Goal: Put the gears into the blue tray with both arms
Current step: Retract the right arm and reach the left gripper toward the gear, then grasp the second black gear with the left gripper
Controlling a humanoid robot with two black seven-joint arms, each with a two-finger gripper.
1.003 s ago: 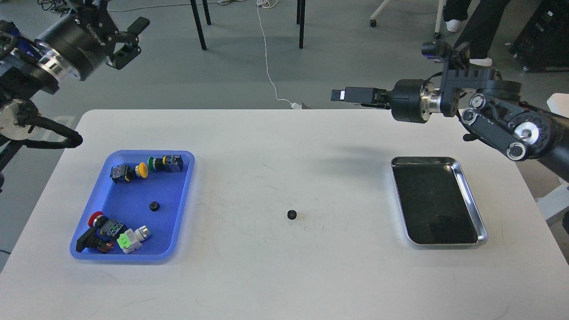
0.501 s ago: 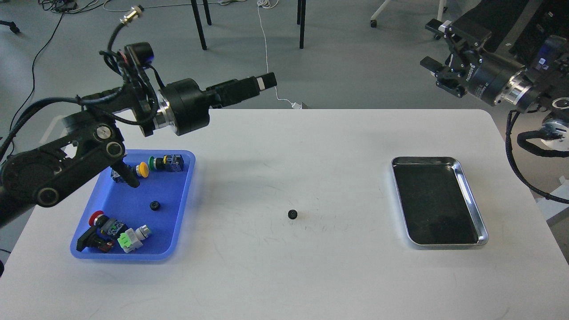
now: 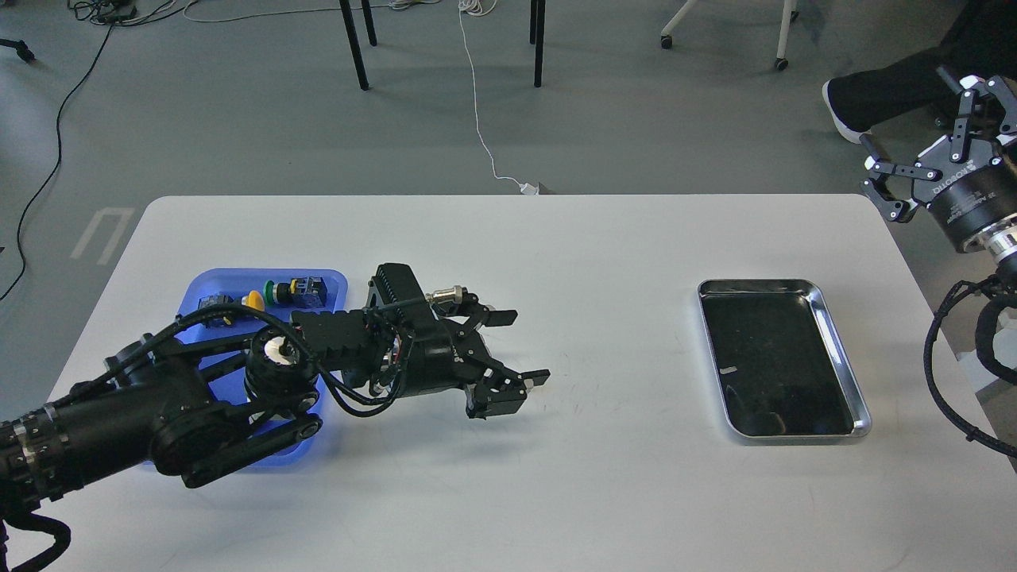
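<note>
My left arm lies low across the blue tray (image 3: 208, 282) and reaches onto the middle of the table. Its gripper (image 3: 518, 347) is open just above the tabletop, one finger (image 3: 498, 318) farther back and the other (image 3: 531, 375) nearer. No gears show: the arm covers most of the tray floor and the gripper covers the table under it. My right gripper (image 3: 914, 139) hangs open, high off the table's right edge, with nothing between its fingers.
Push-button switches (image 3: 298, 291) with yellow and green caps sit at the blue tray's far end. A shiny steel tray (image 3: 828, 314) with a dark bottom lies on the right side of the white table (image 3: 604, 492).
My left arm swung down and right across the blue tray, and its open gripper now covers the spot where the loose gear lay. My right arm pulled back further to the right.
</note>
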